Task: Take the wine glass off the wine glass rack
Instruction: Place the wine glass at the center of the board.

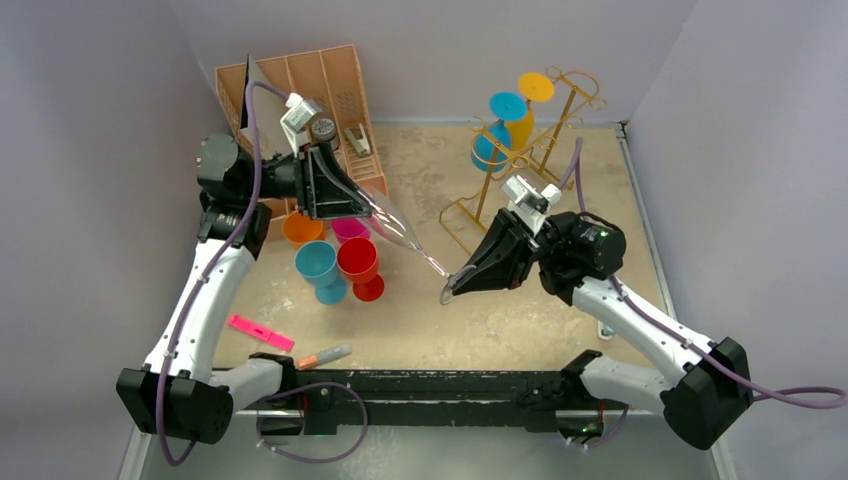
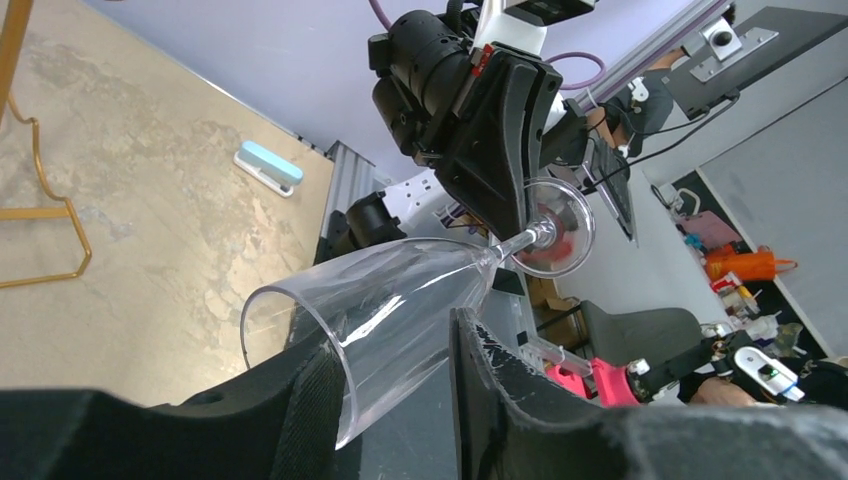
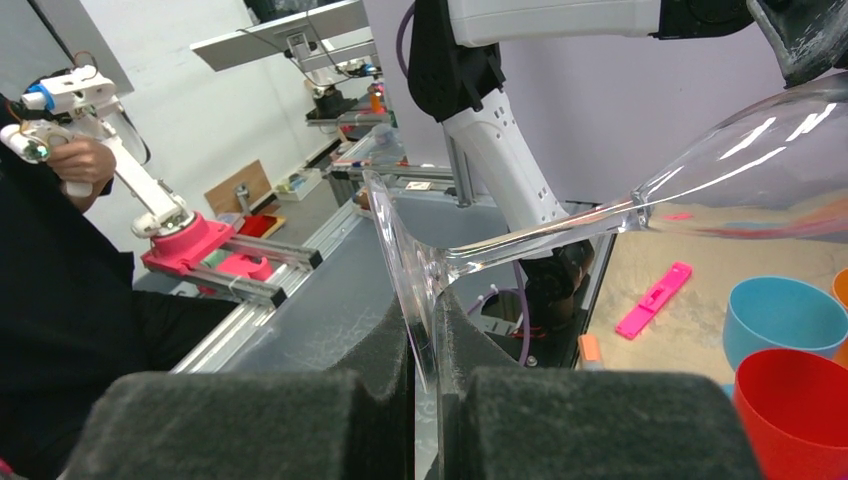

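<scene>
The right gripper (image 3: 425, 365) was clamped shut on the foot of the clear wine glass (image 1: 405, 232). The left gripper (image 2: 395, 375) was part open around the bowl; firm contact could not be confirmed. The glass lay horizontal above the worktop (image 1: 520, 310), well apart from the wine glass rack (image 1: 545, 145).
</scene>
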You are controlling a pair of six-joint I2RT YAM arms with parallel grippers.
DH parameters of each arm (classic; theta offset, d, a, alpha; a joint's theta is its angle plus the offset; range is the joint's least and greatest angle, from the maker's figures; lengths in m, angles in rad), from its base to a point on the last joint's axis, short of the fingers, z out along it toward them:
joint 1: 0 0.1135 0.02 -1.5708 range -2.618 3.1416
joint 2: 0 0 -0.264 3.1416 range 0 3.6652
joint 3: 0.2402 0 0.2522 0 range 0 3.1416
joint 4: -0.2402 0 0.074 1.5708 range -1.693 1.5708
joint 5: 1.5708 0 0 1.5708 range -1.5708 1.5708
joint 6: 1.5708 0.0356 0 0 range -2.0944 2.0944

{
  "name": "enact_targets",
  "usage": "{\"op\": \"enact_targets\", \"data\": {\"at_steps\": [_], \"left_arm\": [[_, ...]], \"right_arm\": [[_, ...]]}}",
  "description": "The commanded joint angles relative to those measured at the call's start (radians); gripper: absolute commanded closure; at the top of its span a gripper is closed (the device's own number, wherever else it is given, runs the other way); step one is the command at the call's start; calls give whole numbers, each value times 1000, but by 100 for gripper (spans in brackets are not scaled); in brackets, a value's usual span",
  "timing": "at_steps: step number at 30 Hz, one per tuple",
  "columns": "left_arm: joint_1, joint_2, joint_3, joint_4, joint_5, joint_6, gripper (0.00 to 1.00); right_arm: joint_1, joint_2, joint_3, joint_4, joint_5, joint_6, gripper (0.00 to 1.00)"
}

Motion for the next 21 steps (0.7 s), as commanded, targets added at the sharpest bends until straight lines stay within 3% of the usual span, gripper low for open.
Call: {"op": "enact_targets", "data": {"at_steps": [1,7,10,14,17,21], "left_arm": [[-8,-35,12,104,22,-51,65],[-12,-49,-7,242,50,-164,67],[-27,-60,15,256,71,-180,55],[-51,-116,37,290,106,-170,55],[-66,-126,62,267,128,-154,61],[-77,-128,73,230,137,-124,78]], "right_arm": [[-1,-26,30,61,20,-25,100],[-1,-25,24,59,-3,-63,100],[-1,-25,32,59,-18,-71,100],[-1,-28,40,58,-34,-103,100],[-1,-16,60,59,-37,-98,100],[1,-7,70,59,-38,-98,100]]}}
